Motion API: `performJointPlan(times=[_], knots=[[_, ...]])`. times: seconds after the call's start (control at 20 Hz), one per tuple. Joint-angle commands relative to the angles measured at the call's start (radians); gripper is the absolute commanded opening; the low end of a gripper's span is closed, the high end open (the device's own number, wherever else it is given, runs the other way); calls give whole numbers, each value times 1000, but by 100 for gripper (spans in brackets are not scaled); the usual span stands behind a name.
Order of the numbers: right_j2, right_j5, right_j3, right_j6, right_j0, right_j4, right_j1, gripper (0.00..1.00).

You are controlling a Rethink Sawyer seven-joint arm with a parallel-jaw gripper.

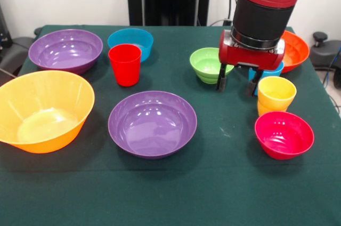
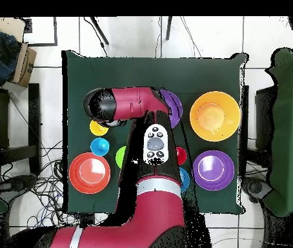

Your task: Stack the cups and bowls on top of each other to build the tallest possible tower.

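Note:
My gripper (image 1: 238,83) is open and empty. It hangs low between the green bowl (image 1: 206,62) and the yellow cup (image 1: 276,94), just in front of the light blue cup (image 1: 269,70), which it partly hides. The magenta-pink bowl (image 1: 284,134) sits in front of the yellow cup. The orange bowl (image 1: 296,50) is behind the arm. The red cup (image 1: 124,64) stands upright by the blue bowl (image 1: 130,41). Two purple bowls (image 1: 152,123) (image 1: 65,50) and the big yellow-orange bowl (image 1: 42,110) lie on the left. The yellow cup is stacked in another yellow one.
The green cloth table (image 1: 213,183) has open cloth along its near edge. In the overhead view the red arm (image 2: 150,194) covers the table's middle; the orange bowl (image 2: 90,173), yellow cup (image 2: 99,127) and light blue cup (image 2: 99,146) show beside it.

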Motion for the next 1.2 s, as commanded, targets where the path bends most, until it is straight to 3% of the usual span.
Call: performJointPlan(times=[0.05, 0.75, 1.2], knots=[[69, 0, -46, -60, 28, -85, 97, 100], [61, 9, -62, -55, 43, -77, 95, 100], [34, 30, -58, 9, 87, -58, 87, 100]])
